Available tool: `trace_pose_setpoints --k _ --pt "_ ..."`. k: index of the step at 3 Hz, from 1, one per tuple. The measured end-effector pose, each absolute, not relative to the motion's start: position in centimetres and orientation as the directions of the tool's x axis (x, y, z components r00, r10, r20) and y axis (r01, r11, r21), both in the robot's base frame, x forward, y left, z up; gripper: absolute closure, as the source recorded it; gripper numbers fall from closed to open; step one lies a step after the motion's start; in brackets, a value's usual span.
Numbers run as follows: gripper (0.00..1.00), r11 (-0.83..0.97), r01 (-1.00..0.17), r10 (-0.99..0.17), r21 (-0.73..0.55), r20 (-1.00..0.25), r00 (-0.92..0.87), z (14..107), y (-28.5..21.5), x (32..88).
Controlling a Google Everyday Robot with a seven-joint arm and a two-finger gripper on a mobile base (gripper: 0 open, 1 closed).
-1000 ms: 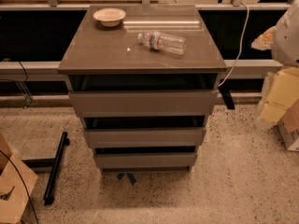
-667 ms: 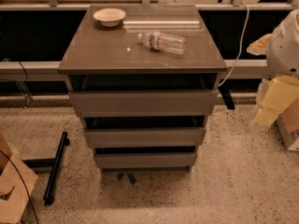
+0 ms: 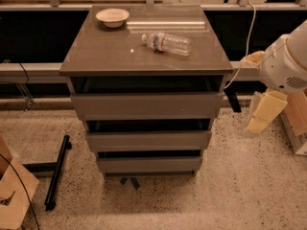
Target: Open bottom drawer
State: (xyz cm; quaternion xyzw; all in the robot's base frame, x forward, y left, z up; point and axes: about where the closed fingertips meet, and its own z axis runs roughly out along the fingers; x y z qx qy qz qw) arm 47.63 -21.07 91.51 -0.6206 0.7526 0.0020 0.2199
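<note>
Here, end effector (image 3: 265,113) beside cabinet (image 3: 110,51), apart from bottom drawer (image 3: 149,165)

Cabinet top (image 3: 120,56) super glossy, mirror-ish. Bottom drawer (image 3: 149,165) same smooth grey-brown sheen. Bottle (image 3: 166,42) clear crinkly plastic. Bowl (image 3: 112,17) matt. Floor (image 3: 230,195) speckled stone look. Gripper (image 3: 259,116), right of cabinet, matt cream plastic.

I can read no words or numbers anywhere; the label on the water bottle (image 3: 166,42) gives me nothing legible. My gripper (image 3: 261,116) hangs right of the cabinet (image 3: 146,105), apart from it.
</note>
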Motion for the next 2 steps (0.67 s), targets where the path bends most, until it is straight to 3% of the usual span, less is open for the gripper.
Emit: trace_pose_setpoints --k 2 --pt "0.0 0.251 -0.954 -0.922 -0.162 -0.341 -0.184 85.1 -20.7 48.4"
